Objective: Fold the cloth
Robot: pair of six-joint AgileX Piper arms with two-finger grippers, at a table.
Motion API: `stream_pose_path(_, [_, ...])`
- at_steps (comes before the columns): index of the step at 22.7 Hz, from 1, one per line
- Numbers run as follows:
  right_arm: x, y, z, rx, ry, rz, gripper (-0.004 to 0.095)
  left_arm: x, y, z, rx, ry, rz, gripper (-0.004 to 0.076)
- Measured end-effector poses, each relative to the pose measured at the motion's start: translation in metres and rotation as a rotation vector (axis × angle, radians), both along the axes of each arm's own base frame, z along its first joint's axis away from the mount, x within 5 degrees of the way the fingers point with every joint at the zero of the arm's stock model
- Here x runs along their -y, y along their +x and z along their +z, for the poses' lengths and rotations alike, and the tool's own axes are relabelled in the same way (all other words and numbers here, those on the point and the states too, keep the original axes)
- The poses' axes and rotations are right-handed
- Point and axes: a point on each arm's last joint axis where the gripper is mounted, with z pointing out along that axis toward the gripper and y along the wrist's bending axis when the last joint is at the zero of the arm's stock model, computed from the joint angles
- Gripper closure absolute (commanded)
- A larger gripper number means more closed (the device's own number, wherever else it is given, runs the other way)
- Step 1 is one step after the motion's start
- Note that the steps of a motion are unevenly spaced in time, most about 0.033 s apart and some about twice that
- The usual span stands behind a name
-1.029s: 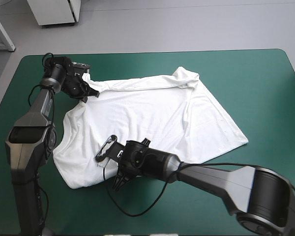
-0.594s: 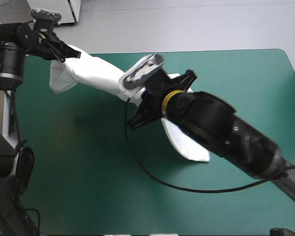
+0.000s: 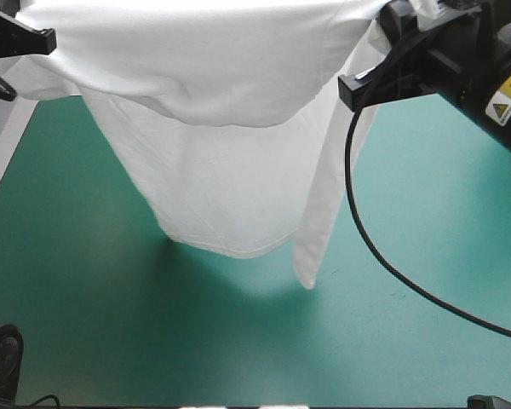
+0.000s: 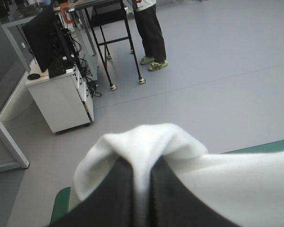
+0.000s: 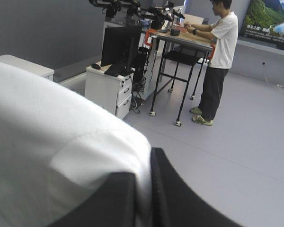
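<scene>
The white T-shirt (image 3: 213, 128) hangs in the air above the table, stretched between both raised arms. Its body droops to a rounded lower edge, and one long strip (image 3: 319, 230) dangles lower on the right. My left gripper (image 3: 21, 38) holds the shirt's upper left edge, my right gripper (image 3: 396, 34) the upper right. In the left wrist view the black fingers (image 4: 123, 198) are shut, with white fabric (image 4: 146, 142) bunched over their tips. The right wrist view shows that gripper (image 5: 149, 158) pinched on white cloth (image 5: 47, 142) too.
The teal-green cover (image 3: 426, 281) spreads beneath the hanging shirt, with the shirt's shadow (image 3: 238, 281) on it. A strip of the table's edge (image 4: 274, 144) shows beyond the left gripper.
Earlier the shirt lay spread flat on the table with both grippers at its edges. Both arms have since risen and moved apart, lifting it into the air.
</scene>
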Motion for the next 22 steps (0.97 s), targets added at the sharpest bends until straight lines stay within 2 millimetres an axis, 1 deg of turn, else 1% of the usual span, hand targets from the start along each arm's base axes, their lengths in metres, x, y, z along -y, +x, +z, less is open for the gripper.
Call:
stream_pose_path(3, [0.006, -0.005, 0.004, 0.030, -0.027, 0.020, 0.0927, -0.003, -0.018, 0.008, 0.036, 0.004, 0.028, 0.0733])
stream_pose_path(4, [0.007, -0.005, 0.004, 0.031, -0.044, 0.021, 0.0927, -0.005, -0.026, 0.011, 0.054, 0.009, 0.042, 0.0733])
stream_pose_path(6, [0.006, -0.005, 0.004, 0.034, -0.055, 0.025, 0.0927, -0.008, -0.040, 0.016, 0.082, 0.020, 0.067, 0.0733])
stream_pose_path(8, [0.001, -0.003, 0.002, 0.032, -0.071, 0.031, 0.0927, -0.009, -0.049, 0.019, 0.098, 0.025, 0.082, 0.0733])
stream_pose_path(10, [-0.010, 0.002, -0.003, 0.023, -0.106, 0.025, 0.0927, -0.010, -0.045, 0.016, 0.078, 0.035, 0.094, 0.0733])
stream_pose_path(11, [-0.021, 0.009, -0.009, 0.006, -0.139, 0.017, 0.0927, -0.011, -0.039, 0.011, 0.051, 0.047, 0.105, 0.0733])
stream_pose_path(13, [-0.036, 0.020, -0.020, -0.025, -0.191, -0.002, 0.0927, -0.012, -0.028, 0.002, 0.004, 0.062, 0.111, 0.0733])
stream_pose_path(15, [-0.052, 0.041, -0.037, -0.086, -0.247, -0.052, 0.0927, -0.013, -0.015, -0.009, -0.054, 0.077, 0.121, 0.0733])
stream_pose_path(16, [-0.063, 0.065, -0.056, -0.155, -0.285, -0.098, 0.0927, -0.013, -0.003, -0.020, -0.109, 0.087, 0.123, 0.0733])
stream_pose_path(17, [-0.066, 0.080, -0.067, -0.201, -0.299, -0.124, 0.0927, -0.013, 0.003, -0.027, -0.142, 0.093, 0.121, 0.0733])
stream_pose_path(20, [-0.062, 0.123, -0.094, -0.311, -0.279, -0.155, 0.0927, -0.011, 0.025, -0.050, -0.225, 0.104, 0.111, 0.0733])
stream_pose_path(22, [-0.055, 0.147, -0.107, -0.350, -0.232, -0.148, 0.0927, -0.010, 0.044, -0.065, -0.243, 0.106, 0.099, 0.0733])
